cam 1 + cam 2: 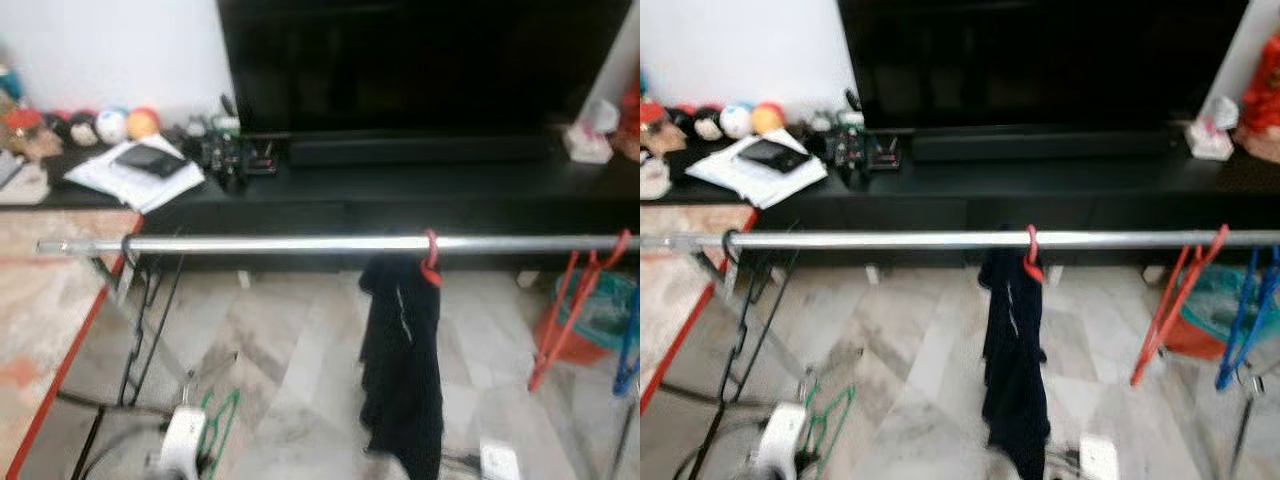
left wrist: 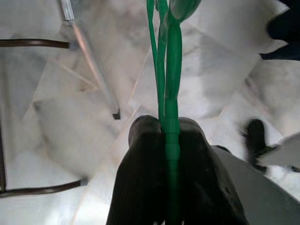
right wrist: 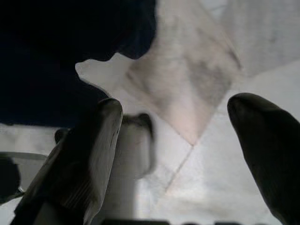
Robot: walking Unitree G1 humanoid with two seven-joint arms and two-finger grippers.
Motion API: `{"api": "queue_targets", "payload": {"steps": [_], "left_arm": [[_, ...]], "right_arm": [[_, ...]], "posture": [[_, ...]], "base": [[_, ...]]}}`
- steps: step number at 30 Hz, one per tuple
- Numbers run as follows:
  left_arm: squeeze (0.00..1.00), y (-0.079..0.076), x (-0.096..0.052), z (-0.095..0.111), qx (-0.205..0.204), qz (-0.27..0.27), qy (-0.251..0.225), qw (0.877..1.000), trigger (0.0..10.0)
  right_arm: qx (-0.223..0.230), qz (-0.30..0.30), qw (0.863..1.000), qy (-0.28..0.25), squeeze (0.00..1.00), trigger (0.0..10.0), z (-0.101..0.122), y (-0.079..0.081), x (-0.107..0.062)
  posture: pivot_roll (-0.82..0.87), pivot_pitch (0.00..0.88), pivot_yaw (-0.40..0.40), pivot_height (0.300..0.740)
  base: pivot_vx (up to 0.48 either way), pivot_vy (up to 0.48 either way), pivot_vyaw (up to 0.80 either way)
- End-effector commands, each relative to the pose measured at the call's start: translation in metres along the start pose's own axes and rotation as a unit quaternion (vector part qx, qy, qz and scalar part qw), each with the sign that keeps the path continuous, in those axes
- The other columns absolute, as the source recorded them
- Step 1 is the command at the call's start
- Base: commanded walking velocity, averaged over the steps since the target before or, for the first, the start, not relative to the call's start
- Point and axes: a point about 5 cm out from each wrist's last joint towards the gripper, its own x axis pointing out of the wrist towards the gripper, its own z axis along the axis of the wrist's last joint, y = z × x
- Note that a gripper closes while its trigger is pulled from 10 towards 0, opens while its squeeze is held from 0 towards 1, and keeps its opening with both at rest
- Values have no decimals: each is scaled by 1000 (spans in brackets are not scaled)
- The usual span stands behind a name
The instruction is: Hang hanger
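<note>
A silver clothes rail (image 1: 300, 244) runs across in front of me. A black garment (image 1: 402, 355) hangs from it on a red hanger (image 1: 431, 262). My left gripper (image 2: 171, 140) is shut on a green hanger (image 1: 217, 425), held low at the bottom left, below the rail. In the left wrist view the green hanger (image 2: 169, 79) passes between the two black fingers. My right gripper (image 3: 176, 136) is open, low beside the black garment (image 3: 56, 56), with nothing between its fingers.
Empty red hangers (image 1: 570, 310) and a blue hanger (image 1: 1245, 320) hang at the rail's right end. Behind stands a black TV cabinet (image 1: 420, 190) with papers (image 1: 135, 170) and small toys. The rack's black frame (image 1: 140, 330) and a table edge (image 1: 60, 370) lie left.
</note>
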Motion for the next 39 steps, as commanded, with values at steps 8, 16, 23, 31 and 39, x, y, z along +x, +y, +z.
{"api": "queue_targets", "payload": {"steps": [8, 16, 23, 31, 39], "left_arm": [[0, -3, 1, 5, 8, -4, -13, 1000, 10000], [0, -17, 8, 77, 8, -8, -150, 989, 10000], [0, -17, -1, 134, 35, -32, -258, 965, 10000], [0, -10, -14, 164, 50, -34, -338, 939, 10000], [0, -1, -19, 167, 44, -15, -355, 934, 10000]], "right_arm": [[-2, -6, 1000, 1, 0, 10000, 0, -1, 0], [4, -12, 1000, -2, 0, 10000, 2, -3, 0], [5, -16, 1000, -3, 0, 10000, 3, -7, 0], [7, -22, 1000, -5, 0, 10000, 3, -14, -1], [6, -21, 1000, -4, 0, 10000, 2, -14, -1]], "posture": [[-10, 0, 57, 740], [-11, 0, 54, 740], [-10, 0, 53, 740], [-8, 0, 49, 740], [-12, 0, 52, 740]], "base": [[0, -341, 0], [0, 0, 0], [0, 0, 0], [0, 0, 0], [0, 0, 0]]}}
